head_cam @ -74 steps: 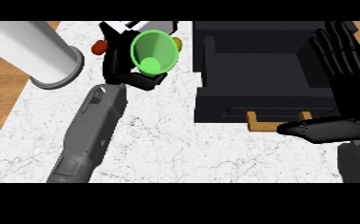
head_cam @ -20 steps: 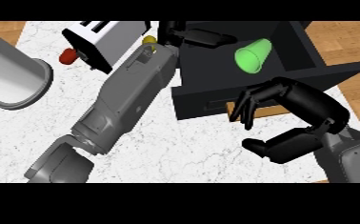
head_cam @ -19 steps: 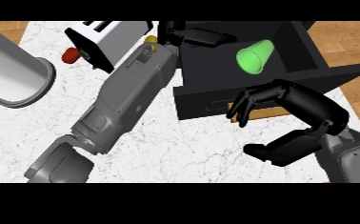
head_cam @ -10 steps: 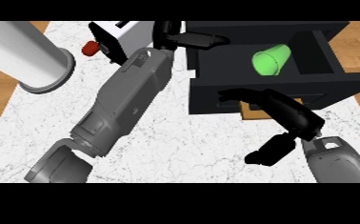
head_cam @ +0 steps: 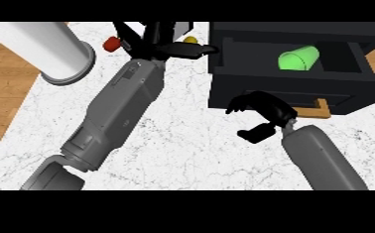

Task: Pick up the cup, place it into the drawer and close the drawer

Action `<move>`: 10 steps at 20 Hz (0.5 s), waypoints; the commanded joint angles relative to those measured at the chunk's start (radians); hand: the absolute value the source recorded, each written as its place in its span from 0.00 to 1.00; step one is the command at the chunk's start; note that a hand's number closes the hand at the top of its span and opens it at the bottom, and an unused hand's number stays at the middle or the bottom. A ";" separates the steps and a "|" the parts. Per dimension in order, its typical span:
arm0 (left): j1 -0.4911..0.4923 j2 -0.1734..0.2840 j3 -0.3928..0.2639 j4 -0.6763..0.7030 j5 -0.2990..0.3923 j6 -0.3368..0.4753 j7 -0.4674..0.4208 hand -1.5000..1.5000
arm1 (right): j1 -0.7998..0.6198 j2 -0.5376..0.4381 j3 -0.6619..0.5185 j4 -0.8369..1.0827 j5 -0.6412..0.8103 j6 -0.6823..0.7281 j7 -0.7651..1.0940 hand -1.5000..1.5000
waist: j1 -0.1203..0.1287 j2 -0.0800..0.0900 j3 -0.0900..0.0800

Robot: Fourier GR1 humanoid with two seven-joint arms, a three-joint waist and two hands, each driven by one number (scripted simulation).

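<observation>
The green cup (head_cam: 299, 58) lies on its side inside the open black drawer (head_cam: 285, 89), toward its right end. My right hand (head_cam: 262, 114) is just in front of the drawer's front panel, left of the wooden handle (head_cam: 322, 109). Its fingers are bent toward the panel, the thumb is spread apart, and nothing is in it. My left hand (head_cam: 174, 47) reaches across the counter to the drawer's upper left corner, fingers straight and holding nothing.
A large white cylinder (head_cam: 51, 48) stands at the far left on the marble counter (head_cam: 183, 143). Behind the left hand sits a black and white appliance (head_cam: 157, 29) with a red knob (head_cam: 111, 43) and a small yellow object beside it. Wood floor shows at the left edge.
The right hand has come down from over the drawer's front to the counter side of the panel. The cup stays lying in the drawer and the left hand stays by its corner.
</observation>
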 commanded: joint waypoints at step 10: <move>0.179 0.102 -0.004 -0.156 0.010 -0.105 0.023 0.00 | -0.364 -0.006 -0.235 0.573 -0.010 -0.198 -0.287 1.00 | 0.074 0.020 0.003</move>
